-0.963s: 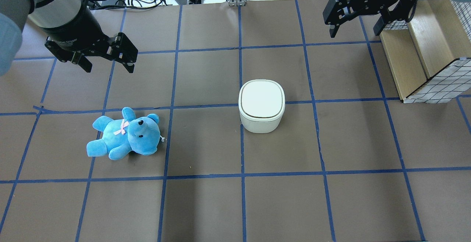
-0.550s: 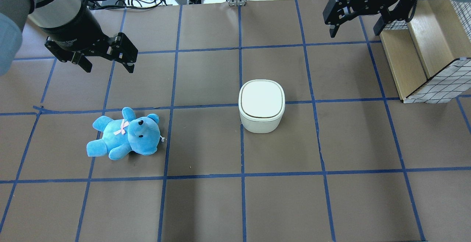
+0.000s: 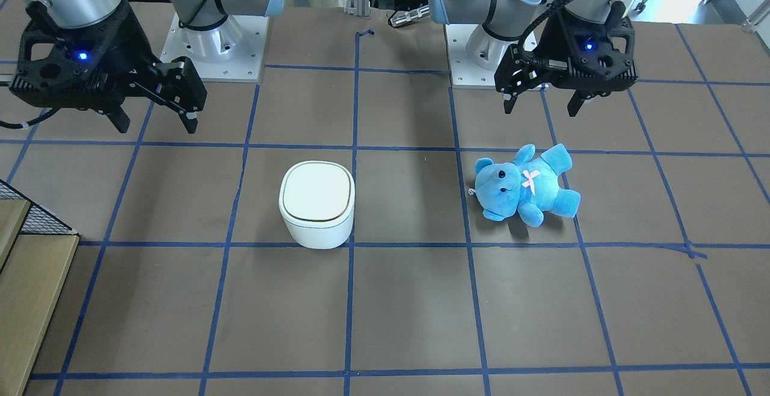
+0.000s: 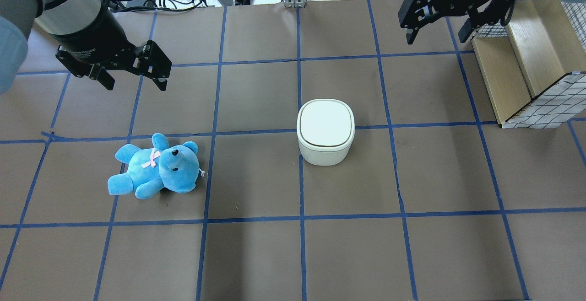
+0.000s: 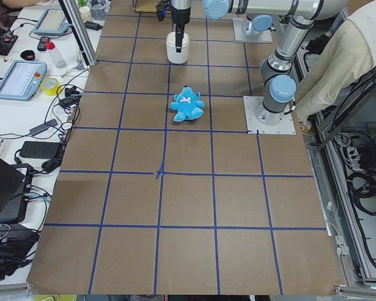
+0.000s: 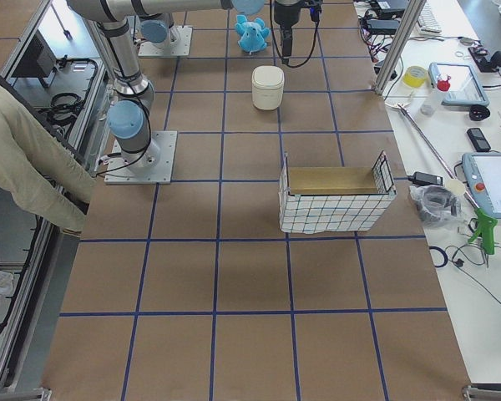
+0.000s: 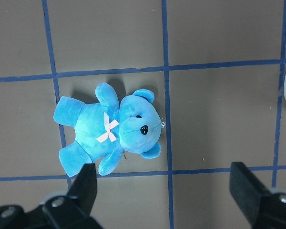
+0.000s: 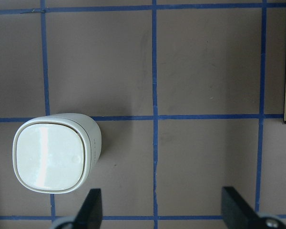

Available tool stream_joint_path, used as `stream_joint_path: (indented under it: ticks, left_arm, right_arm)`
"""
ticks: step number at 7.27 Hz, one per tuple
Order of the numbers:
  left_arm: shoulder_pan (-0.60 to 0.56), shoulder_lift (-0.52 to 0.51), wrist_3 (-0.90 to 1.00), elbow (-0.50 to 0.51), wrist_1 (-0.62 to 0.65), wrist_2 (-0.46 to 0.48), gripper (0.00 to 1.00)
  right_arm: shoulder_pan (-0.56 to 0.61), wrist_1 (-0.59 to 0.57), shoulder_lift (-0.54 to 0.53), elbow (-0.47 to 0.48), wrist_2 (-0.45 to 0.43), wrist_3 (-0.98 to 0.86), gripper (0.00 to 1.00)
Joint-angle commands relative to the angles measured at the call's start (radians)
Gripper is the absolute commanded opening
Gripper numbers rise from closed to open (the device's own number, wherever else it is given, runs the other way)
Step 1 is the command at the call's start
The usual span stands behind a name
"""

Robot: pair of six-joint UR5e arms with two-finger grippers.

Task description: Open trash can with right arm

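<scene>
well, i am hovering my right gripper spread wide and empty over the far side of the brown tabletop. the small white rounded-square plastic trash can is standing upright near the middle, lid shut, lying back toward my base and inward to my left. it is looking nearly square, so no long axis is showing, and i cannot tell the hinge side. my left gripper, also spread, is hanging farther off.
</scene>
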Motion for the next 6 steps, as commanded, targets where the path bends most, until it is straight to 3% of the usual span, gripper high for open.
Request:
stream_joint_path:
  ticks: [1,3,6]
  left_arm:
    - [0.0,0.0,-0.001,0.0,0.0,0.0,1.0]
    - [0.0,0.0,-0.001,0.0,0.0,0.0,1.0]
    - [0.0,0.0,-0.001,0.0,0.0,0.0,1.0]
  right_arm:
    - [0.099,0.039,0.001,-0.013,0.011,0.125,0.0]
    - [0.179,0.028,0.037,-0.013,0.11,0.264,0.0]
    - [0.205,-0.007,0.073,0.013,0.146,0.26,0.0]
